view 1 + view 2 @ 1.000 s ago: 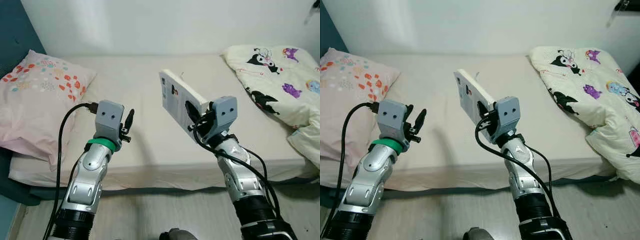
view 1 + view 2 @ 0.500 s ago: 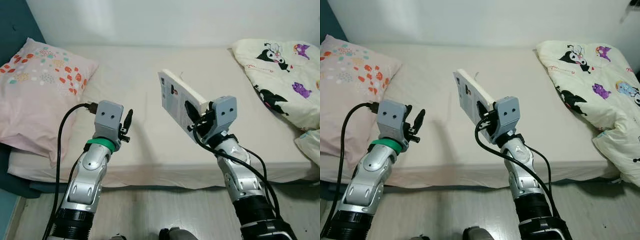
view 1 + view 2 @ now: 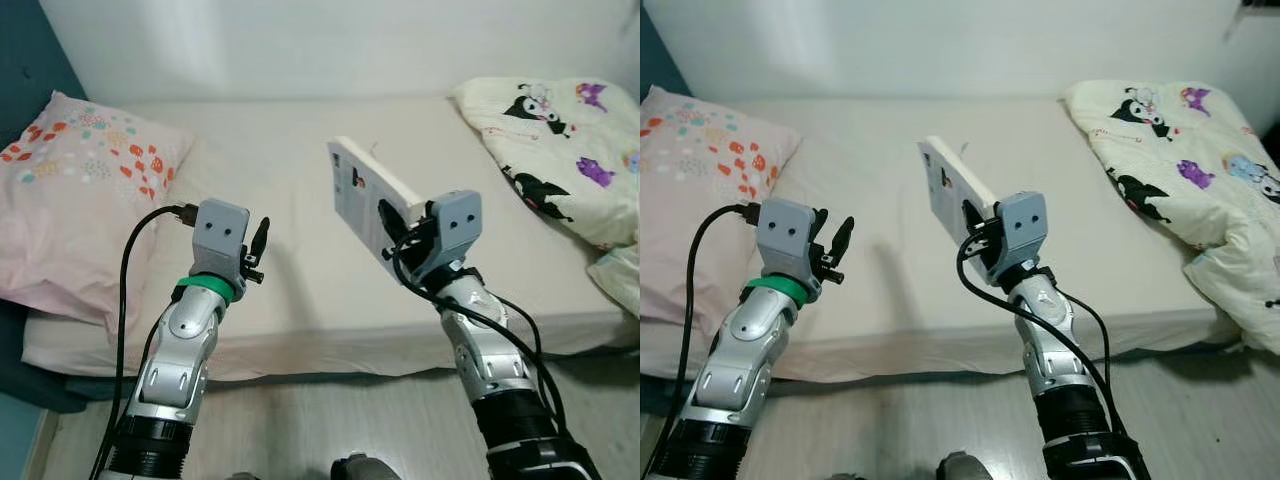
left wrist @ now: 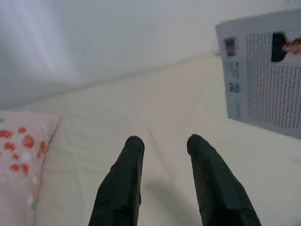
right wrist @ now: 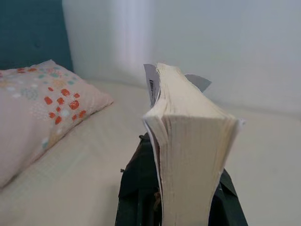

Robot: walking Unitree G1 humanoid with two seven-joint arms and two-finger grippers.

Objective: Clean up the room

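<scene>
One book (image 3: 368, 205) is clamped in my right hand (image 3: 400, 238), held up over the bed (image 3: 290, 190). Beside it, my left hand (image 4: 162, 155) has its fingers apart, holding nothing. Pinched low, the book might tip and fall.

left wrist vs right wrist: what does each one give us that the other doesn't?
Left wrist: the left gripper, fingers apart and holding nothing, and the printed back cover of the book, with barcode and text. Right wrist: the book's page edges end on, the right gripper clamped on its lower end, and the teal headboard. Both: the bare mattress, the flowered pillow, the white wall behind.
</scene>
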